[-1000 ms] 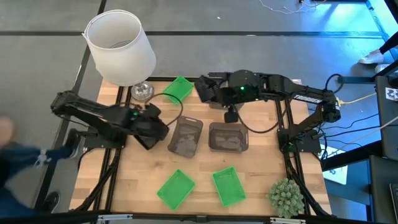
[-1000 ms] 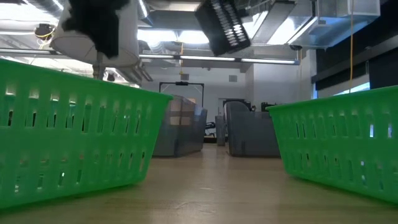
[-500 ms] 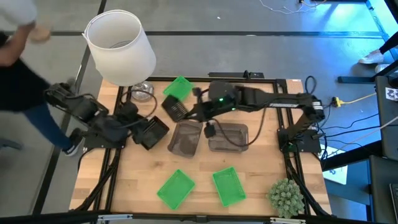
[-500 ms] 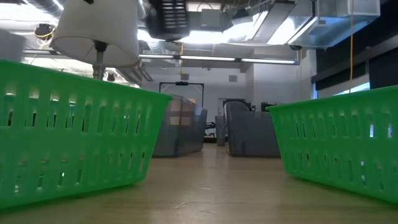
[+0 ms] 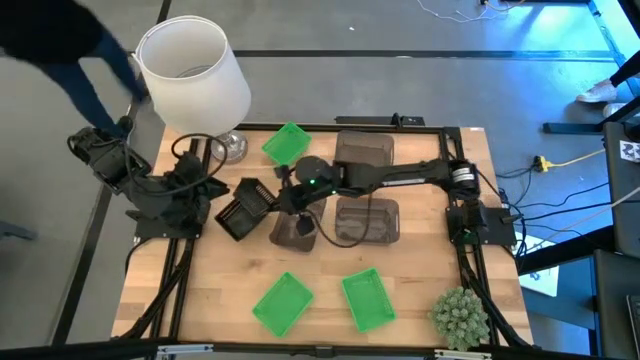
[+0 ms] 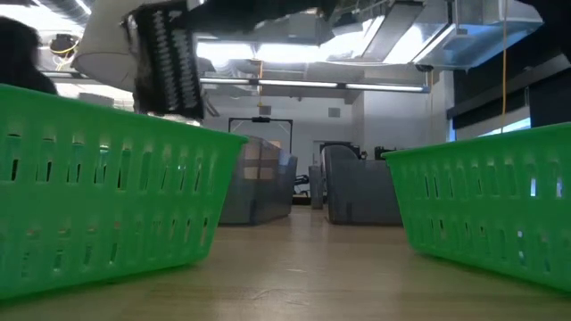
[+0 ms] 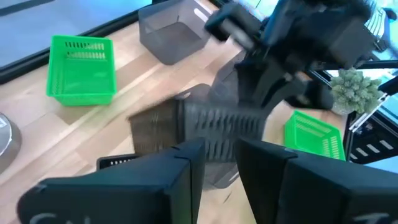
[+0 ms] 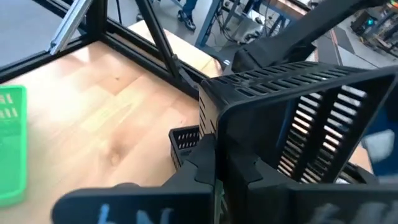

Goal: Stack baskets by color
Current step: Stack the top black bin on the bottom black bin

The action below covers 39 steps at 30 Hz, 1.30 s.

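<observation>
Worktop (image 5: 420, 310) of pale wood is carrying everything, and the things are spreading across it from the far edge to the near one. Standing at the far left corner is a white lampshade (image 5: 192, 72), the biggest thing in sight, with a person (image 5: 60, 40) in dark clothes passing just beyond it. A round green plant ball (image 5: 461, 316) is sitting at the near right corner.

Two smoky grey baskets (image 5: 367, 220) are resting side by side in the middle of the worktop, with a third one (image 5: 363, 148) lying near the far edge. Two green baskets (image 5: 366, 297) are sitting close to the near edge, and another green basket (image 5: 286, 142) is lying by the far edge beside the lamp's foot.

The right tool (image 5: 262, 196) is reaching across to the left-middle of the worktop, pinching shut on the wall of a black basket (image 8: 292, 118) and holding it tilted in the air. A second black basket (image 5: 234, 215) is lying on the wood just below it.

The left tool (image 7: 217, 155) is hanging by the left edge, its fingers parted a little and gripping nothing.
</observation>
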Tool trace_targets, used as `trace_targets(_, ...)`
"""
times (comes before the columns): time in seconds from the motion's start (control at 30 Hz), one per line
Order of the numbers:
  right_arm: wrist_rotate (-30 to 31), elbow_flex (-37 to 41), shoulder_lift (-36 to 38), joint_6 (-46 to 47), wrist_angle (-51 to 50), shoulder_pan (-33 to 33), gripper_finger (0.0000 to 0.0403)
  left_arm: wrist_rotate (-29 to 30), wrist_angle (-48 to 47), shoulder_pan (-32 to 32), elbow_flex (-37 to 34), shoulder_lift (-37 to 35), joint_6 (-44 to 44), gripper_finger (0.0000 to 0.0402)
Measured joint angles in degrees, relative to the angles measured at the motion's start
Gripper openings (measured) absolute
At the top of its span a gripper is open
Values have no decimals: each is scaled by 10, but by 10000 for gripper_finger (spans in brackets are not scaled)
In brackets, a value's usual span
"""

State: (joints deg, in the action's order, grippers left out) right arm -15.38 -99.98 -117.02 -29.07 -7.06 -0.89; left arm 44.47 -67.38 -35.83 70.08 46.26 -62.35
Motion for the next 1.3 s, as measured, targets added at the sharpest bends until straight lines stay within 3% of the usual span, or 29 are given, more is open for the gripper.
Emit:
trace_targets(0.37,-11,0,-60,-1,39,-3,4,-4,-15,0,0,2,9,82)
trace_targets(0.8,90,0,-71,-2,21,-5,4,-4,-16,0,0,2,22,82)
trace_targets(0.93,84,-19,-71,-13,-3,-4,4,-4,-16,0,0,2,27,82)
trace_targets(1.17,78,-128,-70,-92,-73,4,4,-4,-16,0,0,2,26,82)
trace_targets(1.3,26,-132,-68,-103,-61,0,4,-4,-16,0,0,2,26,82)
